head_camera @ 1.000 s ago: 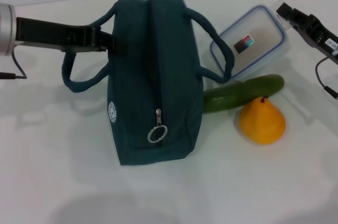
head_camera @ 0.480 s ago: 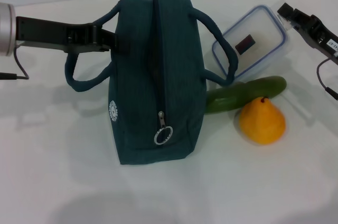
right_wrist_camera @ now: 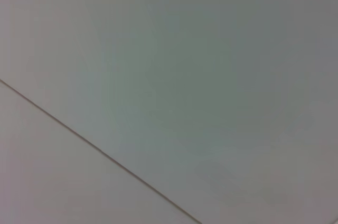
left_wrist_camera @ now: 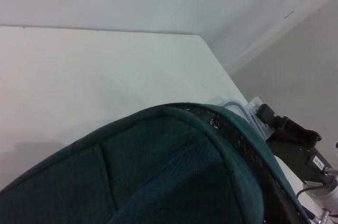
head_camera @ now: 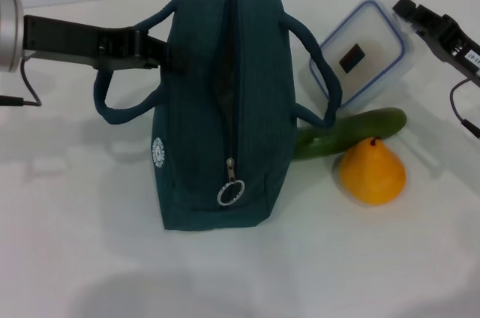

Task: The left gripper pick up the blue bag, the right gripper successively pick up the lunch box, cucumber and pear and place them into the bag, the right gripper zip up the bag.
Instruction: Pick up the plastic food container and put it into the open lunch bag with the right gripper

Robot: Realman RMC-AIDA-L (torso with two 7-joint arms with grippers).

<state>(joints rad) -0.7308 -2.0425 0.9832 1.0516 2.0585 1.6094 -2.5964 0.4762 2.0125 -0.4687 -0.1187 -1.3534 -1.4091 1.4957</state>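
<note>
head view: left gripper (head_camera: 154, 52) at 10 o'clock, clenched on blue bag's side; bag centre, zipper open. lunch box (head_camera: 362, 59), cucumber (head_camera: 349, 132), pear (head_camera: 372, 171) at 3 o'clock. right gripper (head_camera: 405, 10) at 2 o'clock, grip state unclear.
left wrist view: bag fabric fills lower frame.
right wrist view: blank pale surface only.

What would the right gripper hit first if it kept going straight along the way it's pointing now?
Can't be told for sure: the right gripper sits at the lunch box's far right corner, pointing left and away across the table. Its height above the lid is unclear, so it might hit the box or pass over it.
</note>
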